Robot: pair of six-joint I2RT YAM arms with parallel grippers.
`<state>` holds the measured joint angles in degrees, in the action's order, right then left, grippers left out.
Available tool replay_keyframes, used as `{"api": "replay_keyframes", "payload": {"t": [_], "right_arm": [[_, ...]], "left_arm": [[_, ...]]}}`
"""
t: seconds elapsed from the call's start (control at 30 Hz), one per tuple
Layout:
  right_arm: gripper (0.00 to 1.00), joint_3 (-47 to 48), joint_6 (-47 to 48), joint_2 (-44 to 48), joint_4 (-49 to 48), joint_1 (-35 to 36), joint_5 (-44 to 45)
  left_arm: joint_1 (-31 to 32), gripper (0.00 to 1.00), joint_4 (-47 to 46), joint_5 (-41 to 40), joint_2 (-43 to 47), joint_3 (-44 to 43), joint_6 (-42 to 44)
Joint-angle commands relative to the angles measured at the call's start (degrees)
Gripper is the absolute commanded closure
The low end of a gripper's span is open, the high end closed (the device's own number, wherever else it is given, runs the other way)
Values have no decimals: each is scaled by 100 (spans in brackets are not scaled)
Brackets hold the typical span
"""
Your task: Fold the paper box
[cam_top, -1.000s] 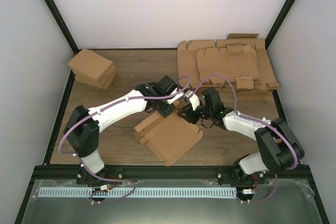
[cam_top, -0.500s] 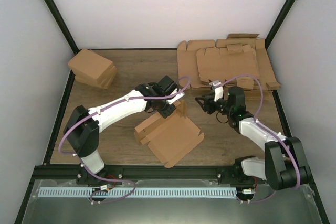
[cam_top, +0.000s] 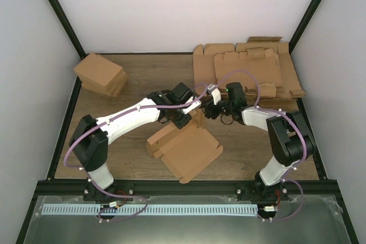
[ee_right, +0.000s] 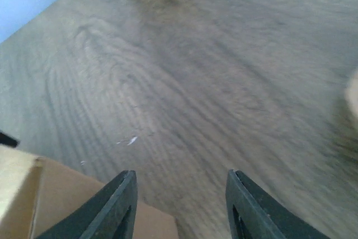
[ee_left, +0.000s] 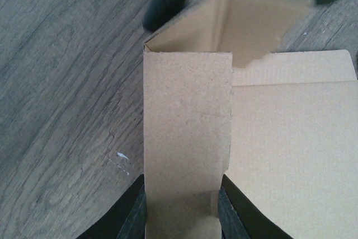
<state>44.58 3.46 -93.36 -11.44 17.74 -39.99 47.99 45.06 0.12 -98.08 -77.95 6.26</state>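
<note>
Right gripper back beside paper box

Tabletop: brown wood grain, matte, evenly lit, shadows soft. White walls close it in: back wall beyond its far edge, left wall and right wall along its sides. A black post slants up from each far corner. Black rail runs along its near edge; nearer still, a white slotted strip on a grey metal sheet. Small white fleck in the grain.
</note>
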Motion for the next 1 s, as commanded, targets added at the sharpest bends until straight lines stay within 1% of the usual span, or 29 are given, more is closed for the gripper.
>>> {"api": "replay_keyframes", "payload": {"t": [0.0, 0.17, 0.37, 0.57, 0.77, 0.9, 0.97], "right_arm": [[52, 265, 730, -15, 395, 199, -504], [52, 322, 791, 28, 900, 305, -263], [52, -137, 612, 412, 760, 695, 121], [53, -212, 539, 511, 831, 751, 128], [53, -450, 368, 806, 928, 862, 486], [53, -462, 291, 821, 1050, 863, 853], [53, -488, 295, 852, 1040, 864, 781]], "left_arm": [[18, 75, 128, 83, -135, 70, 76], [8, 74, 109, 47, -81, 61, 94], [-43, 74, 100, 173, -54, 61, 152], [-39, 74, 85, 309, -48, 69, 190], [-36, 74, 84, 296, -34, 105, 198], [-42, 74, 96, 310, -62, 74, 192], [-33, 74, 100, 328, -64, 70, 206]]}}
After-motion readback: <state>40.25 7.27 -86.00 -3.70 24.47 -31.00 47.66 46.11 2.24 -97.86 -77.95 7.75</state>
